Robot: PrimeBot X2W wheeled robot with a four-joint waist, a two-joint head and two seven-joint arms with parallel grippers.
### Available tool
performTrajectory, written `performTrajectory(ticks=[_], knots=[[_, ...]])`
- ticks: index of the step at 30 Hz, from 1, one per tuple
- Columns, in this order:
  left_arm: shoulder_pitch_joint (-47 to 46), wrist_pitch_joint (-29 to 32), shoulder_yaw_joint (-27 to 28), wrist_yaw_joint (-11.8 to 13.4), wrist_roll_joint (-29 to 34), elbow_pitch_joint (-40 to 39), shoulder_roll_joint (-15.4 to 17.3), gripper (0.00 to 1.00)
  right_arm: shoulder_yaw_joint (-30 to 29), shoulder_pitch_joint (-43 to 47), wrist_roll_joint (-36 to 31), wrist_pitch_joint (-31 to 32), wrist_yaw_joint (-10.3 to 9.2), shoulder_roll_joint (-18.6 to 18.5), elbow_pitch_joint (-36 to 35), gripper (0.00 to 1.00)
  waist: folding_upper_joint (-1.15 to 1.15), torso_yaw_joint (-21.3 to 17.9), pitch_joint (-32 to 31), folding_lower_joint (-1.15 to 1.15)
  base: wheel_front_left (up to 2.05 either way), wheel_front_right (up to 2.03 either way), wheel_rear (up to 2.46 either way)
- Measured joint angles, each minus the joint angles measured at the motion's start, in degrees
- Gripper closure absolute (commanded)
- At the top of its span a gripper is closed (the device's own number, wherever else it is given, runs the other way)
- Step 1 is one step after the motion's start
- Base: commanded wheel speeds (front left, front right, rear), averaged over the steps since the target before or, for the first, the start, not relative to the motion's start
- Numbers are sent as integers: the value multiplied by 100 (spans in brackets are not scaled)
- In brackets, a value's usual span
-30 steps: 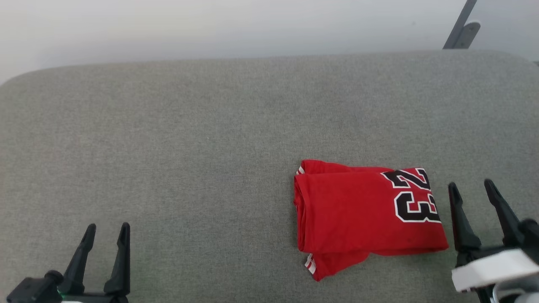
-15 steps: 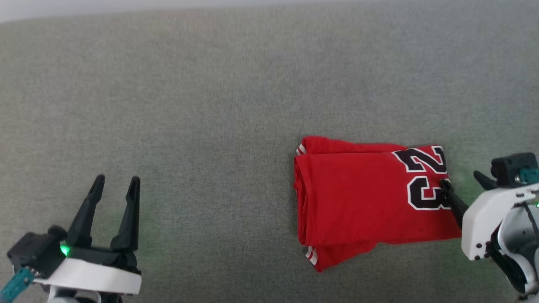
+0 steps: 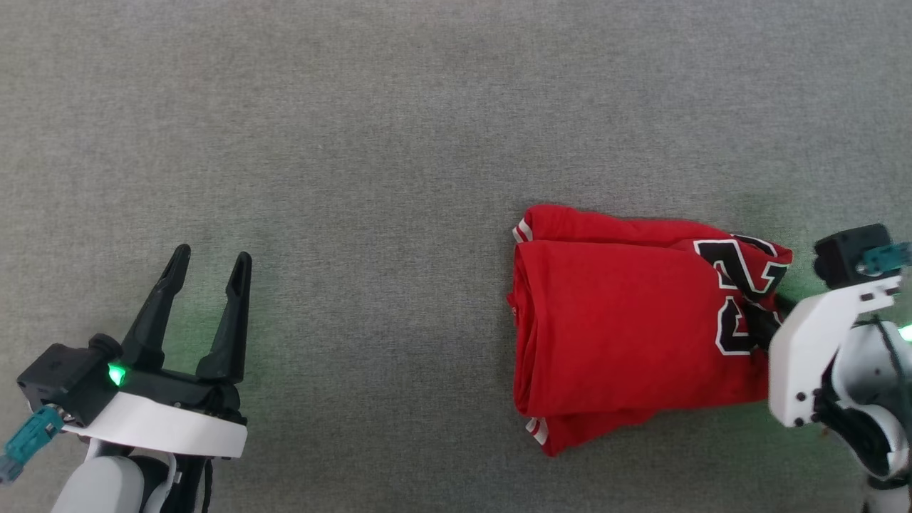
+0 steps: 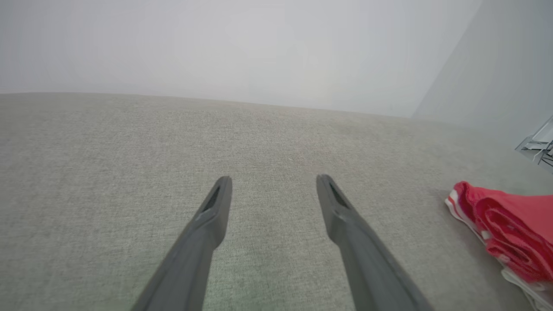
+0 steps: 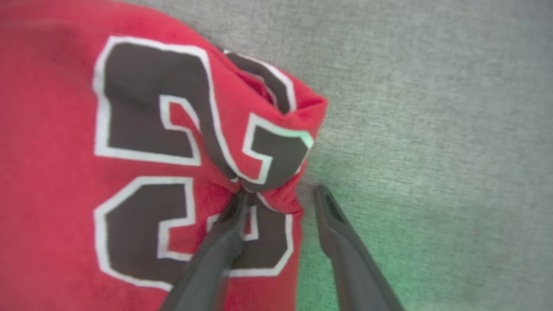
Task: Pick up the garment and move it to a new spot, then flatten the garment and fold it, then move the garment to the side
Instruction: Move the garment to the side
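The garment [image 3: 627,328] is a red folded shirt with a black, white-outlined 23, lying right of centre on the grey cushion [image 3: 356,178]. My right gripper [image 3: 769,313] is at its right edge. In the right wrist view the right gripper [image 5: 278,192] has one finger pressed on the garment [image 5: 129,172] and the other on the cushion just past the edge. A bunched ridge of cloth lies between them, and a small gap still shows. My left gripper [image 3: 210,256] stands open and empty far to the left. From the left gripper [image 4: 272,179], the garment [image 4: 510,229] shows at the right.
The grey fabric surface [image 4: 129,151] runs wide on all sides of the shirt. A pale wall [image 4: 259,52] stands behind its far edge in the left wrist view.
The head camera has tipped down and closer. My right gripper has come onto the garment's right edge and its jaws have narrowed, bunching the cloth by the 23. The left gripper stays open.
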Motion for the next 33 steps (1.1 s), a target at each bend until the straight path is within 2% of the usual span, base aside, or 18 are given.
performTrajectory(ticks=[5,10,15,21,29,33], knots=[[-38,0,-57,0,0,-3,121,0,-70,-5,-1,-144,10,193,3,100,0,-107,8,0,0,0,0],[-135,0,-101,0,0,-99,326,0,-405,3,-12,-527,22,390,-63,100,0,-353,42,0,0,0,0],[-427,0,-167,0,12,-346,639,0,-1143,67,-105,-806,10,352,-234,100,0,-656,196,0,0,0,0],[-972,-1,-354,0,25,-709,1274,0,-2141,-144,-274,-1131,8,333,-215,100,0,-1002,578,0,0,0,0],[-1788,0,-522,0,-16,-1132,1818,0,-3398,-1038,-686,-1802,7,457,336,100,0,-1324,1172,0,0,0,0],[-2019,0,-508,0,-89,-1241,2014,0,-3735,-1679,-1068,-2310,7,453,565,100,0,-1401,1432,0,0,0,0]])
